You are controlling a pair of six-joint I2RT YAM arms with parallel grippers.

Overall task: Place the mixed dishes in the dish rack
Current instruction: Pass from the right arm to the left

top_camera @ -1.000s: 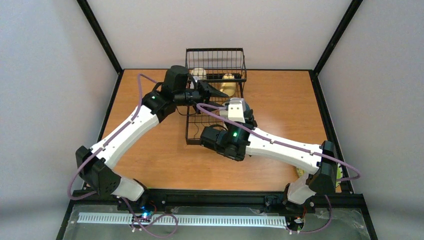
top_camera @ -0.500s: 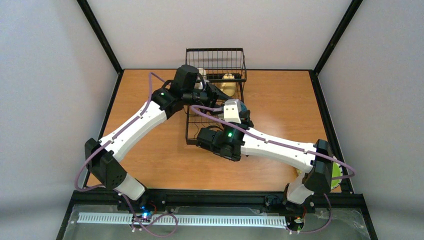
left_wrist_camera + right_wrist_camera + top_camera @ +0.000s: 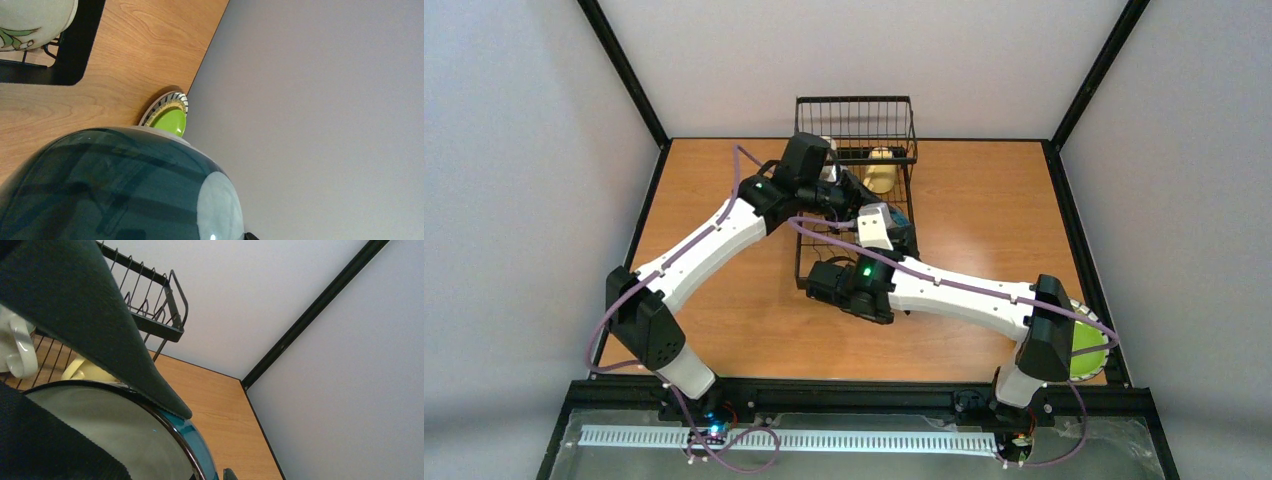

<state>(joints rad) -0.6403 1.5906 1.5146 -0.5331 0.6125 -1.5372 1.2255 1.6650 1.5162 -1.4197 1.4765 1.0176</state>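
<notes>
The black wire dish rack [image 3: 855,128] stands at the table's far middle. In its basket sit a cream-yellow mug [image 3: 881,170] and a white mug [image 3: 15,347]. My right gripper [image 3: 150,440] is shut on the rim of the teal-and-white bowl [image 3: 907,238], holding it tilted over the rack's tray. My left gripper [image 3: 851,197] is astride the bowl's rim, one finger inside and one outside. A white bowl with a green motif [image 3: 30,20] rests by the rack's black frame. The lime-green plate [image 3: 1085,346] lies at the near right.
Black frame posts run up the far corners, with grey walls [image 3: 1194,200] close on both sides. The two arms cross in front of the rack. Bare wooden tabletop [image 3: 724,320] shows left and right of the rack.
My right arm has carried the bowl leftward over the rack tray, uncovering the lime-green plate. My left arm has swung right and closed in on the bowl.
</notes>
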